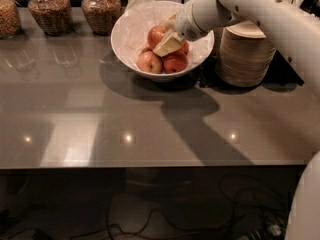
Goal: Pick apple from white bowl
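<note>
The white bowl (pixel 122 31) with its crinkled paper liner stands at the back middle of the grey table. Several apples lie in it. The apple (pixel 155 34), large and red-orange with a pale blush, lies on top of the pile. Darker red apples (pixel 175 62) and a smaller one (pixel 149 62) lie below it. My gripper (pixel 169 33) reaches into the bowl from the right. It is down among the apples, right against the large apple's right side. The white arm (pixel 260 9) comes in from the upper right.
A stack of tan disposable bowls (pixel 245 56) stands just right of the white bowl, under my arm. Glass jars of food (pixel 47 11) (pixel 101 6) line the back left edge. The table's front edge (pixel 150 165) runs across the lower part of the view.
</note>
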### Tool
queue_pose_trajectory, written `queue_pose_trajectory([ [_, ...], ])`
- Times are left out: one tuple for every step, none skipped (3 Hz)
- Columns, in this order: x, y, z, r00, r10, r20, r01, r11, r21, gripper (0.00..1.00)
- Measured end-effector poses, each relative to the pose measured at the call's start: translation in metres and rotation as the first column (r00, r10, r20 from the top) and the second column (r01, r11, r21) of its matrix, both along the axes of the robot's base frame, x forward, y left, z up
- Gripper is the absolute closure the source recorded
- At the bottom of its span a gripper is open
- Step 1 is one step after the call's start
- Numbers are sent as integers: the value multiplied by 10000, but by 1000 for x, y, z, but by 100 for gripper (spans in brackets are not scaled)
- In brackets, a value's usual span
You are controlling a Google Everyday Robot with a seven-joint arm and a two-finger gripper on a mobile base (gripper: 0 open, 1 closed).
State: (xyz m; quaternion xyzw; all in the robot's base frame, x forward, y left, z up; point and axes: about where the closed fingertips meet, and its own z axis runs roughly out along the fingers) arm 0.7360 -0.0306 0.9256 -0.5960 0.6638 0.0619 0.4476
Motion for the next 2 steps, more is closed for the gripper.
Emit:
queue_pose_trajectory([
  [-9,-3,13,9997,165,153,-165,9999,15,100],
  [-24,-13,39,9984,441,342,-455,9982,398,100],
])
